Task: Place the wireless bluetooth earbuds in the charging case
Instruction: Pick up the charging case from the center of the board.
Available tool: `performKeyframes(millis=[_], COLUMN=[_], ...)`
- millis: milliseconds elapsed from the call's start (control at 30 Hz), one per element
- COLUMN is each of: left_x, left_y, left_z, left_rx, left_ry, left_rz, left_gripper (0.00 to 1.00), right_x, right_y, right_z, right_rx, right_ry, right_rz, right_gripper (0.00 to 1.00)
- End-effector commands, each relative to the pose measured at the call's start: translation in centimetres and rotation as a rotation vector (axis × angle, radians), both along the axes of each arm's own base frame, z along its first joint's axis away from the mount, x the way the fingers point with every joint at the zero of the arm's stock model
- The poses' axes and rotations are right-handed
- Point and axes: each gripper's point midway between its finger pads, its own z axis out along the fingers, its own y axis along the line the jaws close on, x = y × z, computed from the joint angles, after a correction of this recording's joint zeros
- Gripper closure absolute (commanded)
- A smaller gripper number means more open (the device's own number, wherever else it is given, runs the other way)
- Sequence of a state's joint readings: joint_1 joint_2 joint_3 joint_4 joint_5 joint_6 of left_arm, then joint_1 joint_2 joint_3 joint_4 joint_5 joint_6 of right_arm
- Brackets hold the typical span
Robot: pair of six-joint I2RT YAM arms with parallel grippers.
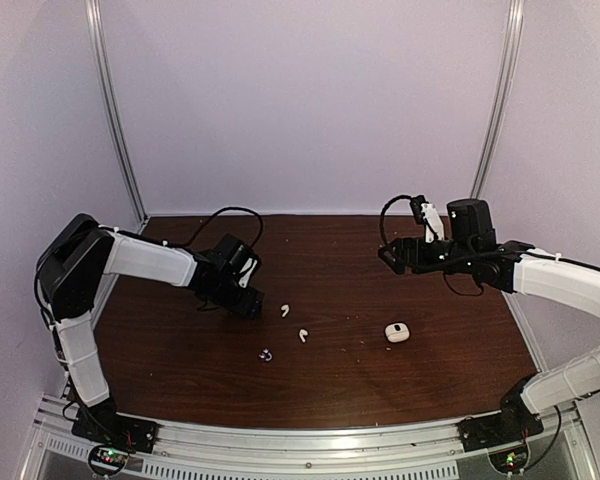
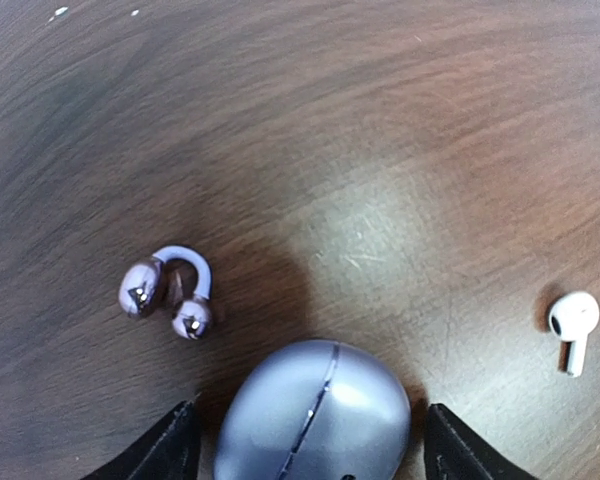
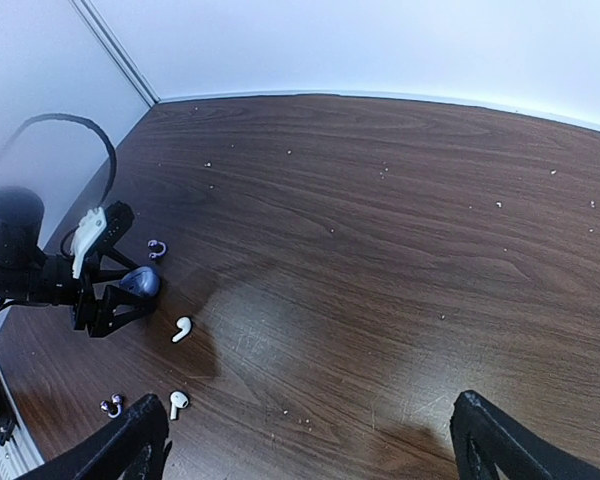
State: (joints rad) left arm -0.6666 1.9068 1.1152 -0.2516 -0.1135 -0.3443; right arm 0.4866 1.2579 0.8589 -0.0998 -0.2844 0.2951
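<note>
Left hand (image 1: 250,302) brackets purple case (image 2: 315,410), seemingly just clear of it, parked by its earbud (image 2: 170,290); right hand (image 1: 390,255) wide, waiting.

A dark wood-grain table (image 1: 330,385) sits inside pale walls (image 1: 310,100), with metal posts (image 1: 117,110) rising at its two far corners. Pale specks (image 3: 499,204) dot the boards; an aluminium rail (image 1: 310,440) lines the near edge.

I get dim, purplish light from above. Pale glare lies on the table (image 2: 380,240) just beyond the bluish case (image 2: 315,410), with dark shadow beside it. My right wrist view bends at its edges and blurs left of the case.
</note>
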Motion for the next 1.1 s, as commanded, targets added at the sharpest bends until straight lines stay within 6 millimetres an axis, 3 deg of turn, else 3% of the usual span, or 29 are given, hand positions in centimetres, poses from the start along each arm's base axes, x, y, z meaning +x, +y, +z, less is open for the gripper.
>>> performKeyframes(millis=[0, 167, 367, 767, 867, 1067], left_x=[-1.0, -1.3, -0.4, 0.0, 0.0, -1.7], left_y=[-0.1, -0.6, 0.8, 1.1, 0.7, -2.7], left_z=[0.7, 0.8, 0.7, 0.2, 1.6, 8.5], left_rx=[0.013, 0.019, 0.032, 0.055, 0.038, -0.055], left_ry=[0.012, 0.017, 0.018, -0.036, -0.08, -0.301], left_rz=[-0.098, -0.185, -0.197, -0.223, -0.232, -0.327], left_gripper=[0.19, 0.17, 0.22, 0.48, 0.53, 0.56], right_x=[0.0, -0.1, -0.3, -0.6, -0.8, -1.5], right_y=[0.1, 0.1, 0.0, 0.4, 0.8, 2.0], right_z=[-0.3, -0.4, -0.4, -0.7, -0.9, -0.4], right_rx=[0.011, 0.008, 0.003, 0.042, 0.065, 0.14], right_ry=[0.006, 0.007, 0.003, 0.022, 0.041, 0.064], right_rz=[0.008, 0.011, 0.013, 0.021, 0.034, 0.08], right_gripper=[0.0, 0.0, 0.0, 0.0, 0.0, 0.0])
